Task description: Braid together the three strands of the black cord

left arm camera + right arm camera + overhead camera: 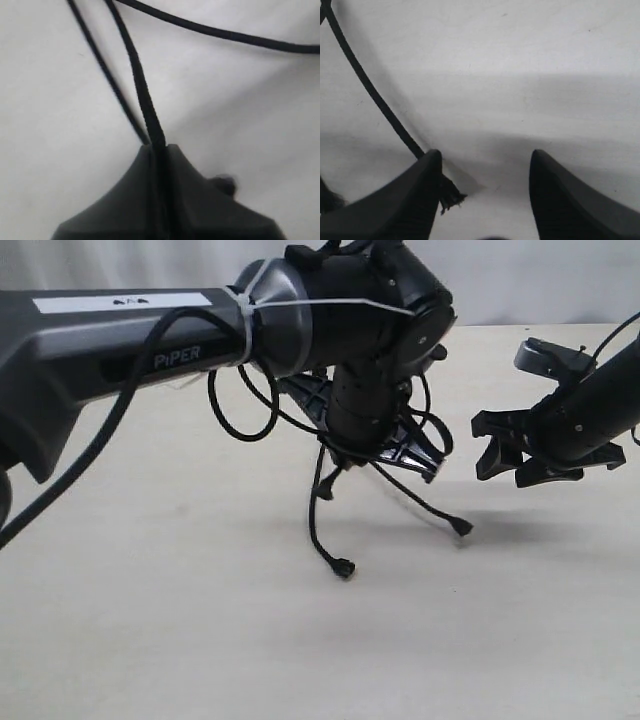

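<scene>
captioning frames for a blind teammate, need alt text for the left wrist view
The left gripper, its black jaws shut, pinches one thin matte black rope strand that runs away over a pale table. A second black strand lies close beside it, and a third black strand crosses farther off.

Only one word is reading clearly: "PiPER", in pale grey letters, is running along the side of the left arm's dark forearm housing (90, 355) in the exterior view (a glossy black cable (120, 405) is hanging just beside its first letter). A white label strip (120, 302) is lying along the top of that same housing, and it is carrying a few tiny dark marks, too small to make out.
</scene>
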